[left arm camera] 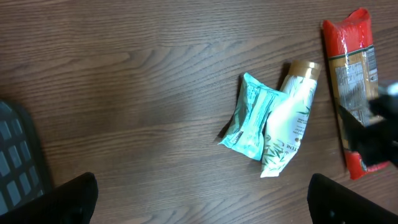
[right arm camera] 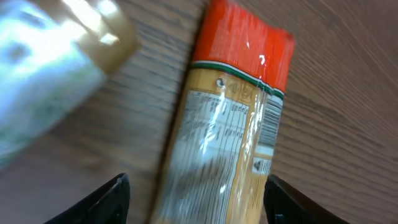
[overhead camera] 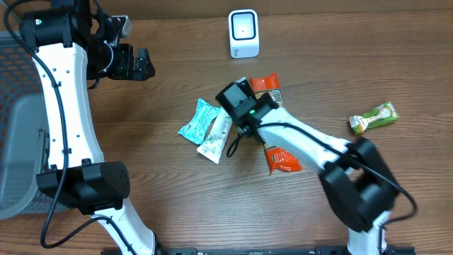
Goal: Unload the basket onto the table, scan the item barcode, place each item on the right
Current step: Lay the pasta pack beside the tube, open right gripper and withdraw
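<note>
Right now the right hand [right arm camera: 198,183] hangs low over the packet [overhead camera: 266,83] at the middle of the table [overhead camera: 177,42]. Its fingers [right arm camera: 112,199] stand well apart, one on each side of the packet, and grip nothing. The packet lies flat on the wood, with its red end toward the scanner [overhead camera: 244,33] and its printed label face up. From overhead the right arm crosses its middle, so only the two red ends show. The scanner stands upright near the far edge, apart from the packet.

Just left of the packet lie a teal pouch [overhead camera: 200,120] and a white tube [overhead camera: 218,138], touching each other. The tube's gold cap points toward the right hand.

The left hand [left arm camera: 202,186] is held up over the far left of the table. Its fingers are spread wide and empty, well apart from the items. A green snack [overhead camera: 374,117] lies alone at the right side. A grey basket [overhead camera: 18,134] sits off the left edge.
</note>
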### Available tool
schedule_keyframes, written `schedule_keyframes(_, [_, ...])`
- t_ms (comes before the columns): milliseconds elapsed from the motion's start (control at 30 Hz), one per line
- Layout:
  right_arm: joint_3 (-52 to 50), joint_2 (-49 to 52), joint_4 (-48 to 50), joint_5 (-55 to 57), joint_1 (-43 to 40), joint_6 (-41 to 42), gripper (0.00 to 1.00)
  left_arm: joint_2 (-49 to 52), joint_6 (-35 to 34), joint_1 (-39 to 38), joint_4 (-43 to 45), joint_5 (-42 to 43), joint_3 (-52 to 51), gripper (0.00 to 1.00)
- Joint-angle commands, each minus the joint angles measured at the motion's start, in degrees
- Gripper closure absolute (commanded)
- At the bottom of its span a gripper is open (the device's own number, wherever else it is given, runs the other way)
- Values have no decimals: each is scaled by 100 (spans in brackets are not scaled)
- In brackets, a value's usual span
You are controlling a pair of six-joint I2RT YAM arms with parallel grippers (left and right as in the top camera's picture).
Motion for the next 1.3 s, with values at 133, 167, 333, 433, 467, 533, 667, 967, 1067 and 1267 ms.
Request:
schedule_keyframes(133, [59, 393, 376, 684, -15, -17, 34, 57, 103, 9, 4, 68, 35, 0])
schedule_keyframes(167, [52, 411, 409, 684, -15, -17, 34, 57, 103, 9, 4, 68, 35, 1])
schedule_keyframes(333, [-4, 557, 514, 643, -15, -2, 35, 57, 103, 9, 4, 66, 35, 0])
schedule_keyframes(433, [-11, 807, 492, 614, -15, -2, 36, 57, 103, 9, 4, 68, 35, 0])
schedule_keyframes(467, [-11, 866, 479, 592, -15, -2, 36, 57, 103, 9, 4, 68, 35, 0])
schedule_keyframes(533, [-11, 977, 448, 577, -15, -2, 39, 57, 103, 11, 4, 68, 35, 0])
schedule_keyframes(667, [-11, 1231, 297, 603, -22, -24, 53, 57, 103, 9, 4, 66, 35, 0])
schedule_keyframes(967, [-4, 1237, -129, 549, -20, 37, 96, 57, 103, 9, 4, 66, 35, 0])
schedule_keyframes(1067, [144, 1174, -417, 459, -15, 369, 96, 57, 103, 9, 4, 66, 35, 1])
schedule_keyframes(1267, [793, 503, -1102, -1377, -103, 249, 96, 57, 103, 11, 4, 66, 35, 1])
